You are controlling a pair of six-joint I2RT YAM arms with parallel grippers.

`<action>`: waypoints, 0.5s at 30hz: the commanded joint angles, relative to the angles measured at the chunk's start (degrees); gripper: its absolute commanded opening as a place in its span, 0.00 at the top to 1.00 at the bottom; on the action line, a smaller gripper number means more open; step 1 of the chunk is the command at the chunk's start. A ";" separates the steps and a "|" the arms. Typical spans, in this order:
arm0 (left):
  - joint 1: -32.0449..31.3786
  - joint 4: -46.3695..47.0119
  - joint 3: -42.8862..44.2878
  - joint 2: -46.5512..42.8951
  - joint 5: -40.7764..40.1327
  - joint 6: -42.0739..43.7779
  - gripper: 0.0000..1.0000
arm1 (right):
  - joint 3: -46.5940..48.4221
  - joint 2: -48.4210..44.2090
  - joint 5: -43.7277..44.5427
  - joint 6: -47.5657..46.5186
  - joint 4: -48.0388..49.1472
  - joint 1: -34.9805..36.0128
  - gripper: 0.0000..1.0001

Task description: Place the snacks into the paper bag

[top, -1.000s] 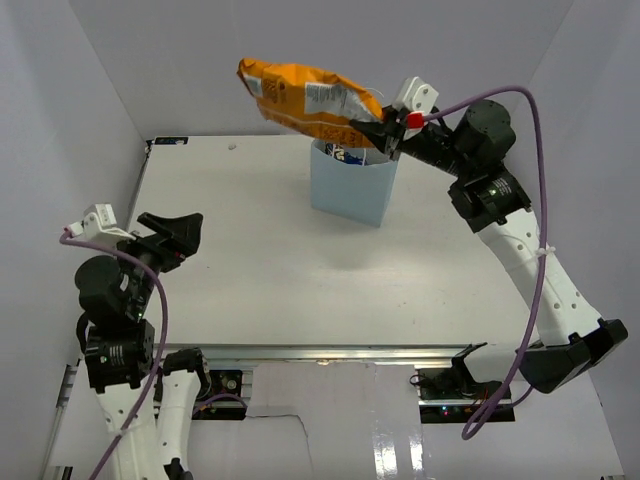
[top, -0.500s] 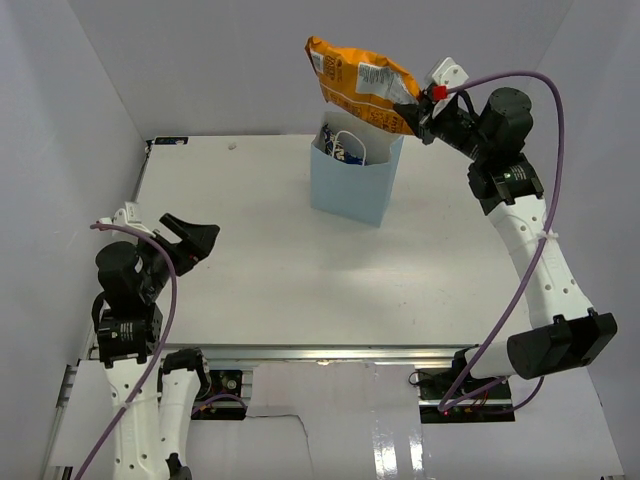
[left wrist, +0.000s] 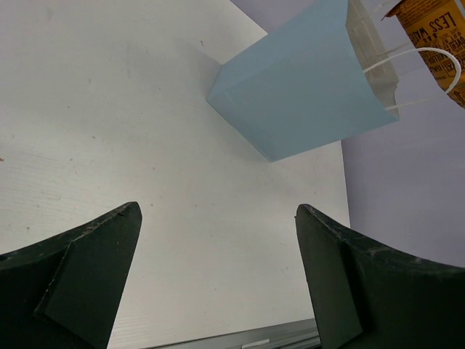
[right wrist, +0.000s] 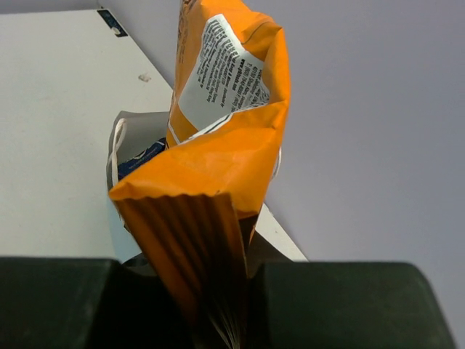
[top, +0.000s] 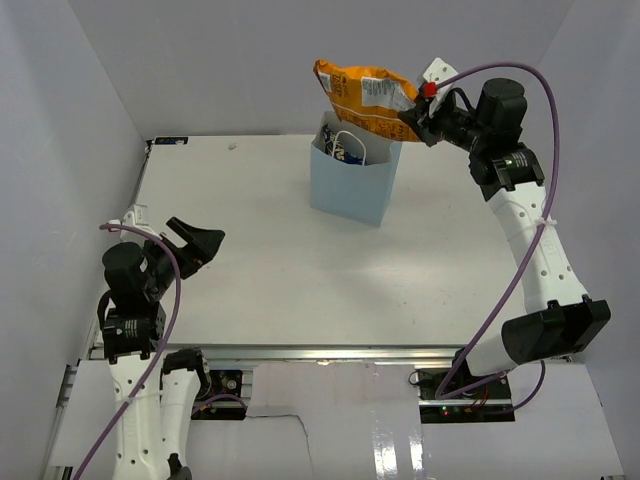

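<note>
1. White table (top: 270,270) fills the floor of the cell, with pale grey walls (top: 200,60) closing it in on three sides.
2. Nearest, by the table's left near edge, the left gripper (top: 200,240) hangs well above the surface, jaws spread wide with nothing between them.
3. Farther back, right of centre, the paper bag (top: 348,190) stands upright on the table, mouth up, with a white string handle (left wrist: 434,49) arching over its rim.
4. Inside it a blue-and-white shape (right wrist: 139,158) shows, possibly another packet; the view is too cramped to be sure.
5. Farthest, the right gripper (top: 413,118) is clenched on the crimped end of the orange chip bag (top: 362,95). The chip bag hangs tilted in the air over the paper bag's mouth, not yet inside.
</note>
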 commanded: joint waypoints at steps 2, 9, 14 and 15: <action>0.10 1.21 -0.66 -0.53 1.62 0.88 0.02 | 9.84 2.85 0.00 -3.69 -4.46 -0.19 0.92; 0.10 1.99 -1.80 -0.62 2.41 1.15 0.02 | 22.69 10.14 1.85 -8.26 -19.30 -0.19 0.92; 0.10 2.79 -2.94 -0.71 3.12 1.15 0.02 | 29.99 13.76 2.46 -10.54 -26.53 -0.01 0.92; 0.10 2.96 -3.03 -0.71 3.20 1.15 0.02 | 30.96 14.46 2.73 -10.89 -27.32 0.25 0.92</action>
